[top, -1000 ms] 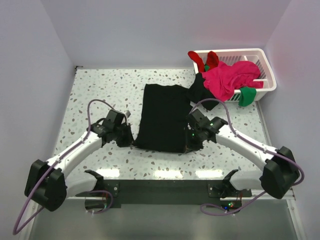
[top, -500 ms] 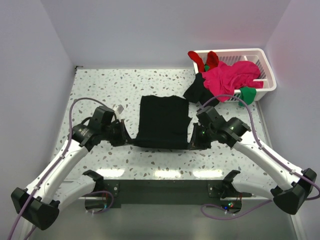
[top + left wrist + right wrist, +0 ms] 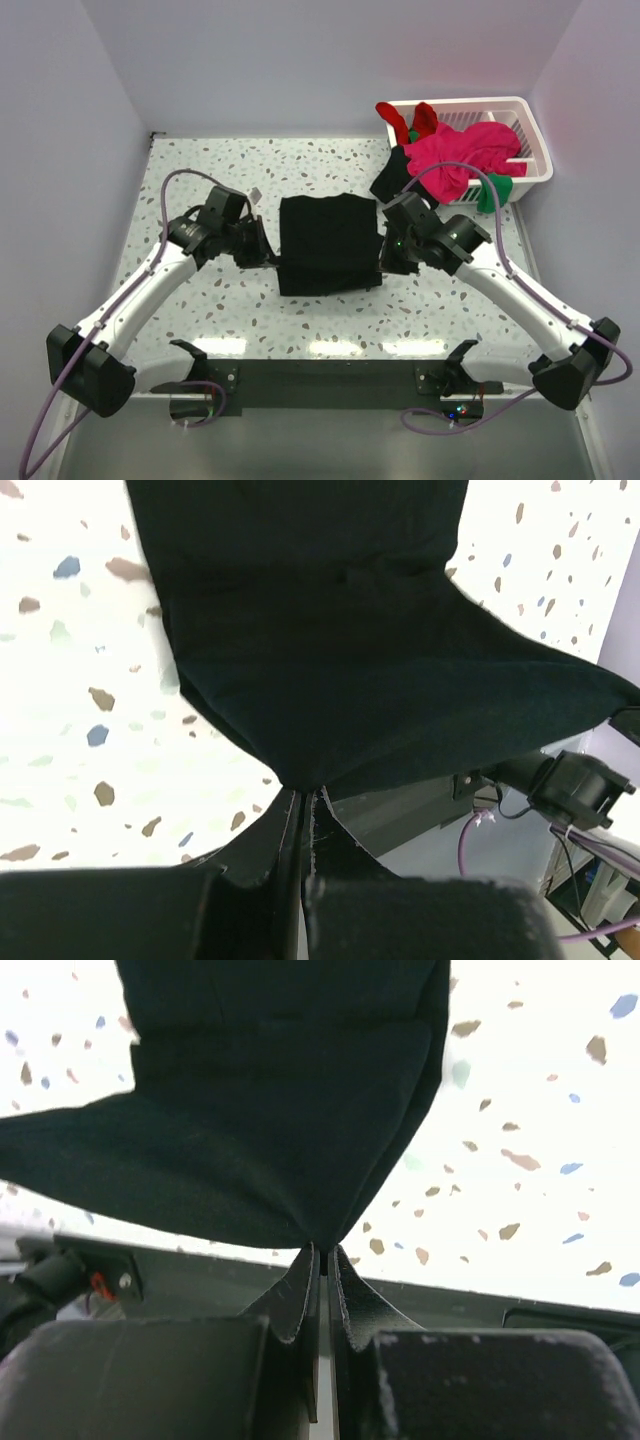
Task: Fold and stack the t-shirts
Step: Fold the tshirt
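Near side of the black t-shirt [image 3: 328, 245]: a strip of bare speckled table [image 3: 330, 322] runs between its near edge and the arm bases.

Left gripper [image 3: 303, 795] is clamped on the shirt's near-left corner, fingers pressed together with cloth coming out of the tips. Right gripper [image 3: 322, 1250] is the same on the near-right corner. In both wrist views I see the near edge held up off the table, stretched between the two pinches. The rest of the shirt lies flat beyond it.

From above the shirt reads as a roughly square folded block. Its side edges are fairly straight and its near edge is slightly uneven.

Left of the shirt there's a wide stretch of table out to the wall. Beyond its far edge there's more table up to the back wall.

It's tight at the far-right corner. A second black shirt [image 3: 393, 178] hangs out of the white basket [image 3: 535, 140] and ends just beside that corner; I can't tell if they touch. The pink shirt [image 3: 460, 155], red shirt [image 3: 420, 118] and green shirt [image 3: 492, 192] are piled in the basket, well apart from the shirt.
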### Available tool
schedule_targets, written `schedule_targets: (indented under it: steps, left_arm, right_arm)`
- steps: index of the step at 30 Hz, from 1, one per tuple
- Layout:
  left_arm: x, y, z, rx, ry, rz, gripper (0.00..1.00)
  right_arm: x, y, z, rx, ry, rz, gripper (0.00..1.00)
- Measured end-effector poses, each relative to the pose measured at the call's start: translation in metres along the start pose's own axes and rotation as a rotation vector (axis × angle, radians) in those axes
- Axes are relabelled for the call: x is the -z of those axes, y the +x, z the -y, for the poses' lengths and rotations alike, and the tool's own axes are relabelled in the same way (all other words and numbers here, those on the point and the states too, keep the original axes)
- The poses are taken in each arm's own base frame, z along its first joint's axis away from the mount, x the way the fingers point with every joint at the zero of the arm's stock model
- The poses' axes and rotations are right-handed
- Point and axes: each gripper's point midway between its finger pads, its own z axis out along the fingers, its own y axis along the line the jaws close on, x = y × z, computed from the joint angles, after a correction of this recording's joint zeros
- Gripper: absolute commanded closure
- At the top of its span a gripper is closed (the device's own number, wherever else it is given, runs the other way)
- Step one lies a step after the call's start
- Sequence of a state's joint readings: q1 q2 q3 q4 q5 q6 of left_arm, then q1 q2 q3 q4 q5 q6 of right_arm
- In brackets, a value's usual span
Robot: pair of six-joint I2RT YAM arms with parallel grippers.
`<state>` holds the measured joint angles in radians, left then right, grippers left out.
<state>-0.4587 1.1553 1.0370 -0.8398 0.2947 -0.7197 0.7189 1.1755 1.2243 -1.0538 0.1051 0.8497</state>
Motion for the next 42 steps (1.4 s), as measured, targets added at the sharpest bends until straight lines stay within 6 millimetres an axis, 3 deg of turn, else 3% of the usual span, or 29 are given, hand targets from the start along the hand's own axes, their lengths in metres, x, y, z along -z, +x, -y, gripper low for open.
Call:
schedule_targets:
  steps: [8, 14, 20, 33, 42]
  left_arm:
    - [-0.020, -0.031, 0.014, -0.018, 0.010, 0.025, 1.00]
    - [-0.035, -0.056, 0.021, -0.031, 0.012, 0.042, 1.00]
    - [-0.050, -0.081, 0.028, -0.042, 0.009, 0.050, 1.00]
    - [-0.083, -0.127, 0.013, -0.021, -0.025, 0.060, 1.00]
    - [-0.106, -0.149, -0.012, 0.026, -0.065, 0.065, 1.00]
  right_arm:
    - [-0.030, -0.036, 0.001, -0.001, 0.091, 0.042, 1.00]
    - [-0.039, -0.079, -0.006, 0.000, 0.098, 0.090, 1.00]
    - [-0.054, -0.107, -0.013, 0.030, 0.111, 0.105, 1.00]
    - [-0.097, -0.167, -0.014, 0.045, 0.143, 0.115, 1.00]
    - [-0.131, -0.195, -0.014, 0.054, 0.138, 0.091, 1.00]
